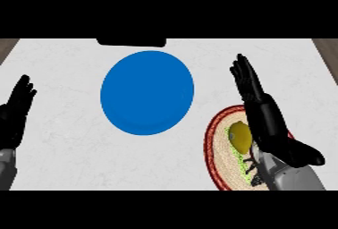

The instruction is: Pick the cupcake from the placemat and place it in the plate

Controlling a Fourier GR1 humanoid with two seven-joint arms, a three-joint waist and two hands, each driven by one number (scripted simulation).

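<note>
Yellow and green, the lemon lies on the round straw-coloured placemat with its red rim, at the right of the white worktop; its long axis seems to run up and down the view, though part of it is hidden under the right forearm. The right hand is over the placemat, its fingers straight and released, holding nothing, pointing away past the lemon; so the lemon lies just left of the hand's palm side and back toward the wrist. The blue plate stands well apart to the left of the placemat. The left hand rests open at the left edge; the right hand is plainly the nearer one, and would likely need to draw back and curl round the cupcake.
</note>
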